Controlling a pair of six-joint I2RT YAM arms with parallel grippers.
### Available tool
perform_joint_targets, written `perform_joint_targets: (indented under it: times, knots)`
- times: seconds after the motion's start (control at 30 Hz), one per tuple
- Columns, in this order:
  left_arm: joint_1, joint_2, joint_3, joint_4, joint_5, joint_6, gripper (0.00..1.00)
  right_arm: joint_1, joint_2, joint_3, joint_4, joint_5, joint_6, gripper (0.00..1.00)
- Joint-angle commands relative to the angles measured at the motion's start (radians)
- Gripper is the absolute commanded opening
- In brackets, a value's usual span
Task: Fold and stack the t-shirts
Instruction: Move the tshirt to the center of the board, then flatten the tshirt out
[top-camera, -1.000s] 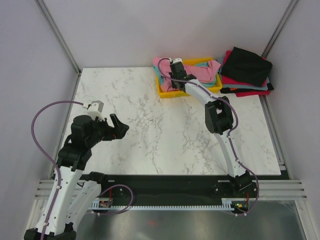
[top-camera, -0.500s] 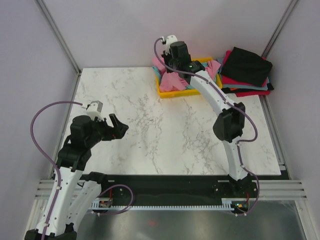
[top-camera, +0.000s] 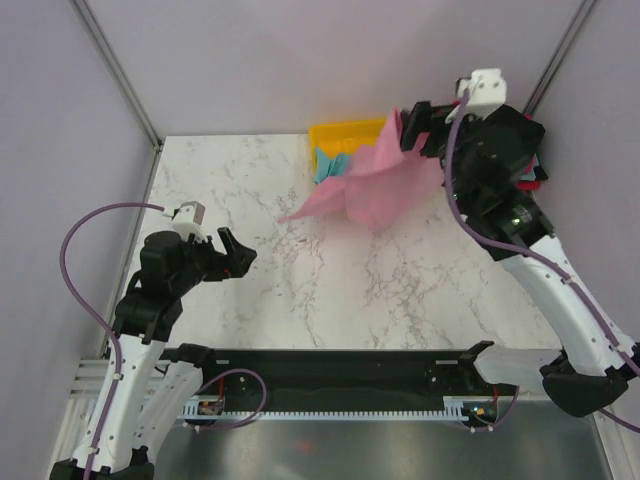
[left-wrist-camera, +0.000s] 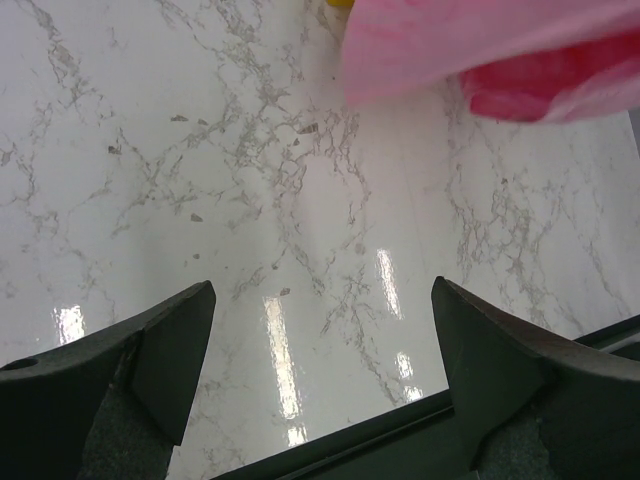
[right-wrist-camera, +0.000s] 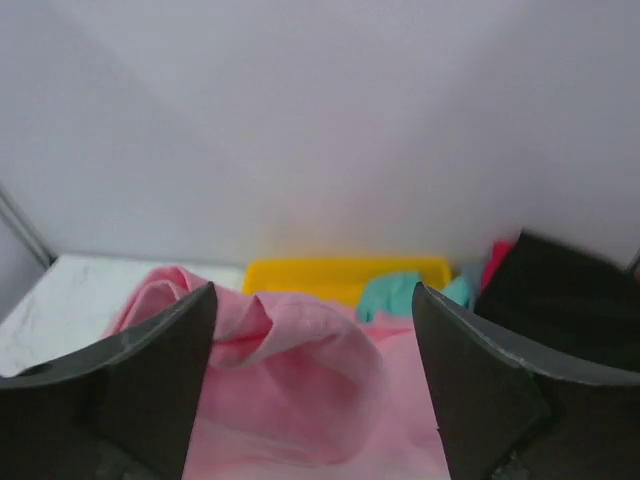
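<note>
The pink t-shirt (top-camera: 375, 185) hangs in the air over the back of the table, one corner trailing left toward the marble. My right gripper (top-camera: 412, 128) is raised at its upper edge. In the right wrist view its jaws (right-wrist-camera: 312, 292) stand wide apart, and the pink t-shirt (right-wrist-camera: 290, 380) bunches loosely between and below them, not pinched. A teal t-shirt (top-camera: 333, 165) lies in the yellow tray (top-camera: 345, 133). The black t-shirt (right-wrist-camera: 570, 300) and a red t-shirt (right-wrist-camera: 497, 262) show at the right. My left gripper (top-camera: 235, 252) is open over bare marble, jaws (left-wrist-camera: 322, 290) empty.
The marble table (top-camera: 250, 180) is bounded by metal frame posts and grey walls. The yellow tray stands at the back edge. My right arm's upper links cover most of the folded stack at the back right. The black base rail (top-camera: 330, 365) runs along the near edge.
My right arm rose out of the tray and swung up to the right, dragging the pink t-shirt out with it. Its jaws went from shut to wide apart. My left arm stayed put.
</note>
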Motion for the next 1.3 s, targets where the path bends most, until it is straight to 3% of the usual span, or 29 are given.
perform_joint_targets:
  times: [0.0,0.1,0.17,0.33,0.47,0.53,0.67,0.8,0.87,1.03,1.27]
  knots:
    - [0.005,0.000,0.014,0.027,0.010,0.040,0.96,-0.001,0.004,-0.359,-0.178,-0.007,0.179,0.93]
    - [0.005,0.001,0.014,0.027,0.013,0.040,0.96,-0.003,-0.206,-0.601,-0.139,0.094,0.327,0.98]
    - [0.005,0.004,0.015,0.027,0.024,0.042,0.96,-0.003,-0.344,-0.670,-0.142,0.120,0.371,0.98]
    - [0.004,0.029,0.017,0.030,0.044,0.032,0.93,-0.003,-0.484,-0.792,-0.198,0.048,0.506,0.98]
    - [-0.040,0.124,0.020,0.029,0.024,-0.003,0.88,-0.003,-0.368,-0.847,-0.265,-0.066,0.581,0.98]
    - [-0.088,0.171,0.017,0.038,-0.060,-0.064,0.87,0.002,-0.332,-0.893,-0.258,-0.121,0.621,0.98]
    - [-0.277,0.337,0.004,0.113,-0.181,-0.144,0.87,0.017,-0.334,-0.974,-0.169,-0.172,0.640,0.98]
    - [-0.291,0.548,0.003,0.229,-0.163,-0.202,0.85,0.023,-0.328,-0.987,-0.109,-0.277,0.580,0.98]
    - [-0.292,0.607,0.003,0.311,-0.168,-0.204,0.84,0.048,-0.244,-0.938,-0.122,-0.332,0.524,0.98]
    - [-0.292,0.838,0.052,0.393,-0.162,-0.210,0.81,0.161,-0.063,-0.863,-0.165,-0.287,0.494,0.89]
    - [-0.292,0.929,0.072,0.438,-0.143,-0.222,0.79,0.275,0.108,-0.771,-0.176,-0.216,0.494,0.74]
